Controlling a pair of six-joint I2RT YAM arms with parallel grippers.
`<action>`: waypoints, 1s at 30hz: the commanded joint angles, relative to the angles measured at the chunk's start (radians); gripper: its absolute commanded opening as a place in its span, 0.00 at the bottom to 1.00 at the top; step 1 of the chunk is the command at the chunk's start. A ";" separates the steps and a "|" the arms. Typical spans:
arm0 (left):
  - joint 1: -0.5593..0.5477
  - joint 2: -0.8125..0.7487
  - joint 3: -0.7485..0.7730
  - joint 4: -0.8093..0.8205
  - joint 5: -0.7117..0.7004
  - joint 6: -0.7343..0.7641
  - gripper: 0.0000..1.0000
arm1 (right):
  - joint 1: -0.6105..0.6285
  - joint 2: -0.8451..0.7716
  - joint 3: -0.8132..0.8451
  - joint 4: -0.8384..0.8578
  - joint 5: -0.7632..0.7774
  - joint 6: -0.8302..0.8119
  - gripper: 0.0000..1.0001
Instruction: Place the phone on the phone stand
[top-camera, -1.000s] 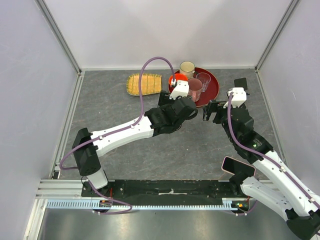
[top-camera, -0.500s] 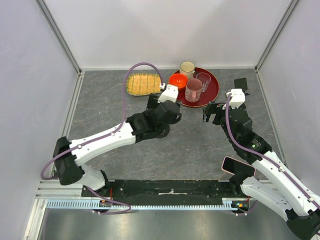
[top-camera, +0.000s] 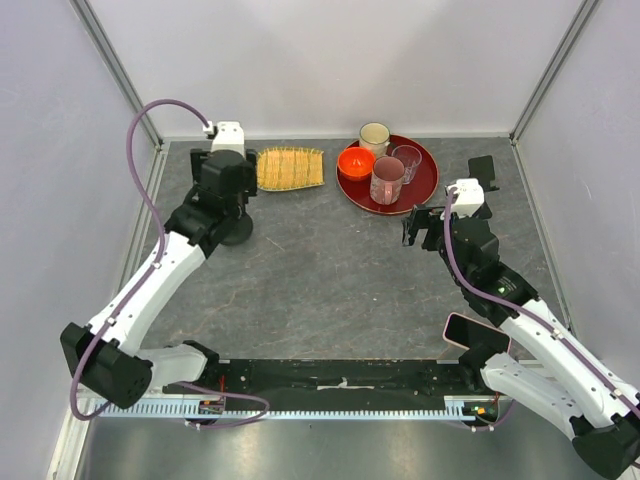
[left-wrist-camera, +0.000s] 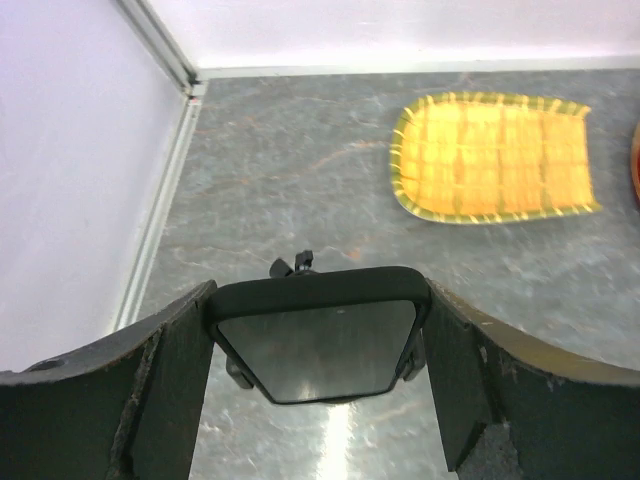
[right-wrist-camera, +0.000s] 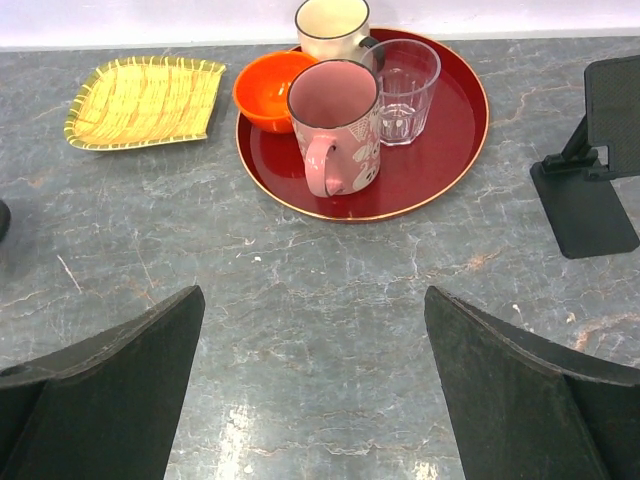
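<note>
The left gripper (left-wrist-camera: 320, 300) is clamped on the phone (left-wrist-camera: 318, 348) stand, one finger on each side edge, plate facing the wrist cam. That grip shows only in the left wrist view. From the top cam the stand's upper part is hidden under the wrist, which hangs over the desk (top-camera: 330, 270) near its far-left corner.

The phone stand (top-camera: 238, 232) reads best from the top cam: its round black base hangs in the air just nearward of the left gripper. In the left wrist view its black-rimmed plate fills the space btwn the fingers, and small black bits of it peek out behind the plate's far edge. Whether phone and stand touch can't be told.

The right gripper (right-wrist-camera: 312, 300) is spread wide w/ nothing btwn its fingers, over bare desk nearward of the red tray (right-wrist-camera: 440, 160). Its wrist cam gives the tray's load in detail:
- pink mug (right-wrist-camera: 335, 125)
- orange bowl (right-wrist-camera: 268, 90)
- clear glass (right-wrist-camera: 403, 75)
- cream cup (right-wrist-camera: 332, 25) at the far rim

It also shows a second stand (right-wrist-camera: 585, 210) w/ a flat square base toward the desk's right edge.

The yellow woven mat (top-camera: 290, 167) lies by the far edge, btwn left gripper and red tray, and shows in all 3 views. Only the top cam shows a pink-rimmed phone (top-camera: 477, 330) beside the right arm, toward the near-right corner.
</note>
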 joint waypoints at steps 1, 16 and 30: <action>0.144 0.013 0.036 0.314 0.124 0.153 0.02 | -0.002 0.003 -0.008 0.058 -0.012 -0.005 0.98; 0.508 0.459 0.274 0.621 0.658 0.350 0.02 | 0.001 0.025 -0.018 0.087 -0.063 0.000 0.98; 0.574 0.693 0.535 0.649 0.771 0.290 0.02 | 0.001 0.120 -0.008 0.107 -0.072 0.003 0.98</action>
